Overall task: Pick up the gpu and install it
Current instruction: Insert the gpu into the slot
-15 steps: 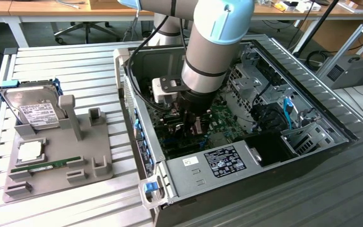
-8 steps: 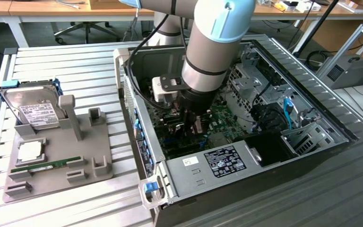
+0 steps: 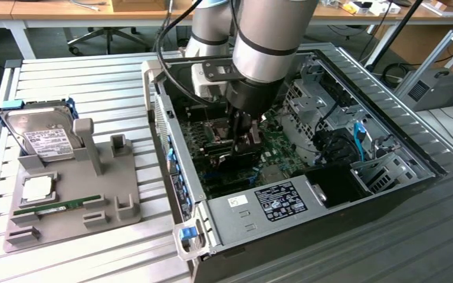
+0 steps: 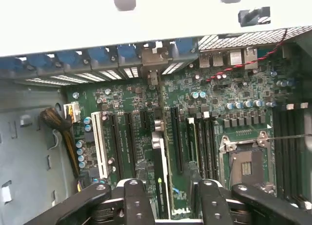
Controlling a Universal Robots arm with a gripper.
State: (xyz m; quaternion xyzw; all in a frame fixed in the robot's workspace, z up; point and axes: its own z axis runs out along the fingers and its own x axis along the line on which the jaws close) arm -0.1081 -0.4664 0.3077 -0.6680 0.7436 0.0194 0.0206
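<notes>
Gpu (image 4: 161, 181) standing edge-on between the open jaws, inside the open computer case (image 3: 210, 227), on the motherboard (image 4: 229, 88). Long axis running along the expansion slots (image 4: 174, 137), pale end bracket (image 4: 153, 64) toward the case's rear wall with its blue slot clips (image 4: 105, 55). Gripper (image 4: 163, 198) part open directly above the card, card standing by itself on the board. Seating in a slot not clear from here. Outside the case, toward the bench's left edge in the exterior view: grey fixture (image 3: 73, 200) holding the hard drive (image 3: 44, 137) and memory stick (image 3: 57, 206).
</notes>
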